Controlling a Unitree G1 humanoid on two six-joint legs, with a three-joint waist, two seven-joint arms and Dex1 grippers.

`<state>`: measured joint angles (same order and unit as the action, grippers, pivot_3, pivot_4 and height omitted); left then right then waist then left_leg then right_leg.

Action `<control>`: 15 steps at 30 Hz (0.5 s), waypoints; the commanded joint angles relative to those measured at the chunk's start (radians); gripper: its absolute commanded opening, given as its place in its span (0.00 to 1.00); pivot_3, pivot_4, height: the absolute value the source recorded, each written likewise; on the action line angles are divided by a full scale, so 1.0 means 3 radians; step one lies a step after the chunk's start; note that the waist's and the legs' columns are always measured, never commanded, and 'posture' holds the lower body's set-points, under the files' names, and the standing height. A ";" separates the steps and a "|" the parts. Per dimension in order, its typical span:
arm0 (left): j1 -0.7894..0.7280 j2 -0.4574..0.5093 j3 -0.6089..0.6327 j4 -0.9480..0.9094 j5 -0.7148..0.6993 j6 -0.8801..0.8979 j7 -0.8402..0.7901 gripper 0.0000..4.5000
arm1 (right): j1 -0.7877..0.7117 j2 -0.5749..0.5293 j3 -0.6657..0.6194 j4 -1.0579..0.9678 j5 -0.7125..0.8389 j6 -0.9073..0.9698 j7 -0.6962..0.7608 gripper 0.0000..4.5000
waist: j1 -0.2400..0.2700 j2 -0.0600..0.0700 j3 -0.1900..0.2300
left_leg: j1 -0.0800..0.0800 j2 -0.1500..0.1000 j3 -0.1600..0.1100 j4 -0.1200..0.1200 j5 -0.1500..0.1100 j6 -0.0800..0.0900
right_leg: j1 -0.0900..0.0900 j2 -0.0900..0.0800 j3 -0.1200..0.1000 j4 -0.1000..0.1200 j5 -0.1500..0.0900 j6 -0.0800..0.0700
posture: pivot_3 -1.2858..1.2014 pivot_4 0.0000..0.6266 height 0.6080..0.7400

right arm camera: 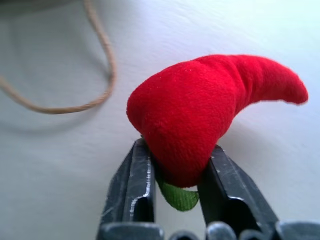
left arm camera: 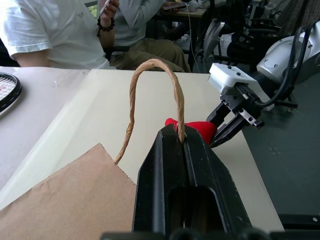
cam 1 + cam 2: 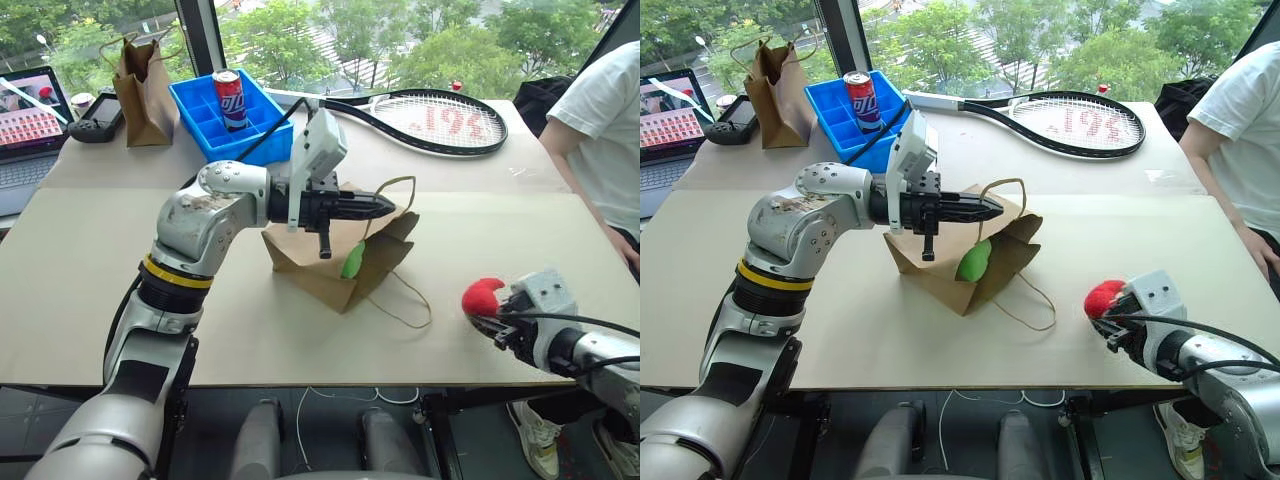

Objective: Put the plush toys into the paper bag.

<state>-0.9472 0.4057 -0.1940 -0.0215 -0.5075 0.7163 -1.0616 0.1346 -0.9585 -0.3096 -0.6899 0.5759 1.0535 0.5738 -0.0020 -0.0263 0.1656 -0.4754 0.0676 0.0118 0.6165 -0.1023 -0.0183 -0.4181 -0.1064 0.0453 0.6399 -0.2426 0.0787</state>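
The wide brown paper bag (image 3: 320, 262) stands tilted in the middle of the table with its mouth facing right. A lime green plush toy (image 3: 973, 260) sits in that mouth. My left gripper (image 3: 385, 207) points right above the bag and is shut on one twine handle (image 2: 155, 80), holding it up. The other handle loop lies on the table. At the near right, the red plush toy (image 3: 482, 296) with its small green leaf (image 1: 179, 197) is pinched between the fingers of my right gripper (image 1: 177, 150), just above the tabletop.
At the back left stand a narrower dark paper bag (image 3: 145, 85), a blue tray (image 3: 200, 108) holding a can (image 3: 230, 98), a black controller (image 3: 97, 125) and a laptop (image 3: 30, 115). A tennis racket (image 3: 430, 118) lies at the back. A person (image 3: 600, 130) sits at the right edge.
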 commanded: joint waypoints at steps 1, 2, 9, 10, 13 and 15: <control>-0.0108 -0.0003 0.0069 -0.0016 0.0017 -0.0103 -0.0005 0.00 | -0.0366 -0.0163 0.0132 -0.0251 0.0228 -0.0106 0.0328 0.01 | -0.0006 -0.0001 0.0001 | 0.0000 0.0000 0.0000 0.0000 0.0000 0.0000 | 0.0000 0.0000 0.0001 -0.0001 0.0000 0.0000 | 0.52 0.24 1.00; -0.0106 -0.0002 0.0066 -0.0016 0.0020 -0.0105 -0.0007 0.00 | -0.0492 -0.0154 0.0217 -0.0272 0.0299 -0.0068 0.0355 0.01 | -0.0010 -0.0001 0.0001 | 0.0000 0.0000 0.0000 0.0000 0.0000 0.0000 | 0.0000 0.0000 0.0000 -0.0001 0.0000 0.0000 | 0.52 0.24 1.00; -0.0091 0.0005 0.0046 -0.0035 0.0017 -0.0110 -0.0037 0.00 | -0.1373 0.0138 0.1246 0.0004 0.0101 -0.0166 0.0387 0.01 | -0.0011 -0.0004 0.0002 | -0.0001 -0.0001 -0.0003 0.0000 0.0001 -0.0001 | 0.0001 0.0000 -0.0001 -0.0001 0.0003 0.0001 | 0.52 0.24 1.00; -0.0079 0.0023 0.0039 -0.0055 0.0013 -0.0100 -0.0059 0.00 | -0.1468 0.0187 0.1367 0.0099 0.0019 -0.0229 0.0393 0.01 | -0.0008 -0.0004 0.0002 | -0.0002 -0.0002 -0.0003 0.0000 0.0001 -0.0001 | 0.0000 0.0000 -0.0001 -0.0002 0.0004 0.0000 | 0.52 0.24 1.00; -0.0034 0.0076 0.0023 -0.0132 0.0001 -0.0061 -0.0106 0.00 | -0.1771 0.0302 0.1730 0.0462 -0.0317 -0.0522 0.0461 0.01 | -0.0008 -0.0004 0.0002 | -0.0002 -0.0002 -0.0002 0.0000 0.0001 -0.0002 | -0.0001 0.0000 -0.0001 -0.0001 0.0006 -0.0004 | 0.52 0.24 1.00; -0.0020 0.0099 0.0032 -0.0185 -0.0030 -0.0018 -0.0119 0.00 | -0.1936 0.0363 0.1902 0.0715 -0.0532 -0.0741 0.0521 0.01 | -0.0010 -0.0004 0.0002 | -0.0002 -0.0002 -0.0002 0.0000 0.0001 -0.0002 | -0.0002 0.0000 -0.0001 0.0000 0.0007 -0.0004 | 0.52 0.24 1.00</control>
<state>-0.9420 0.4270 -0.1960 -0.0293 -0.4981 0.7018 -1.0875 -0.4043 -0.8570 0.2297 -0.5240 0.4842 0.9162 0.7108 -0.0050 -0.0274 0.1661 -0.4762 0.0671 0.0111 0.6165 -0.1020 -0.0189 -0.4186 -0.1063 0.0449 0.6398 -0.2399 0.0783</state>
